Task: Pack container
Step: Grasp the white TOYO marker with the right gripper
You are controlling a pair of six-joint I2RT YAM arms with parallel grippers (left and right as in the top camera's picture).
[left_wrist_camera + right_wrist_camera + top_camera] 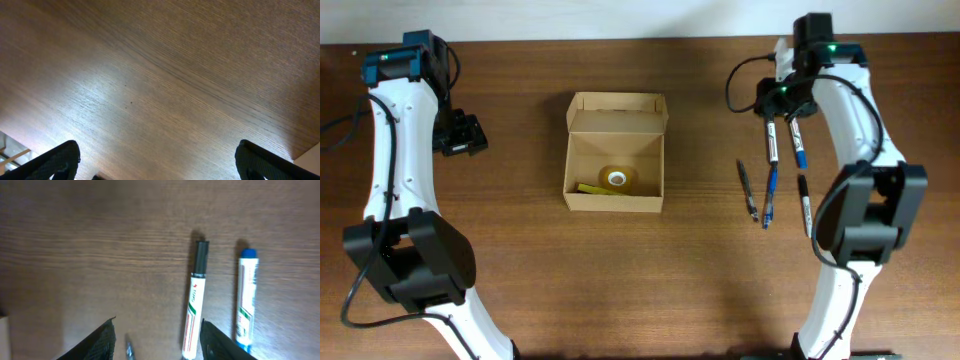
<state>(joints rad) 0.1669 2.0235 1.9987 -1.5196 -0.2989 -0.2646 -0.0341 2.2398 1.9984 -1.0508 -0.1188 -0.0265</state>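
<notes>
Leftward, well apart from my released right gripper point(157, 325), sits the open tan cardboard box point(615, 150); left gripper point(157, 147) released too.

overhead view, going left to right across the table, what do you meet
left gripper → container → thin black pen → blue pen → blue-capped marker

Overhead cam looks straight down on the whole worktop point(520, 250) from far up; both wrist cams sit close, facing down at the wood, left on a bare patch, right sharing the black-capped marker point(195, 295) and blue-capped marker point(247, 300) with overhead's upper right.
</notes>
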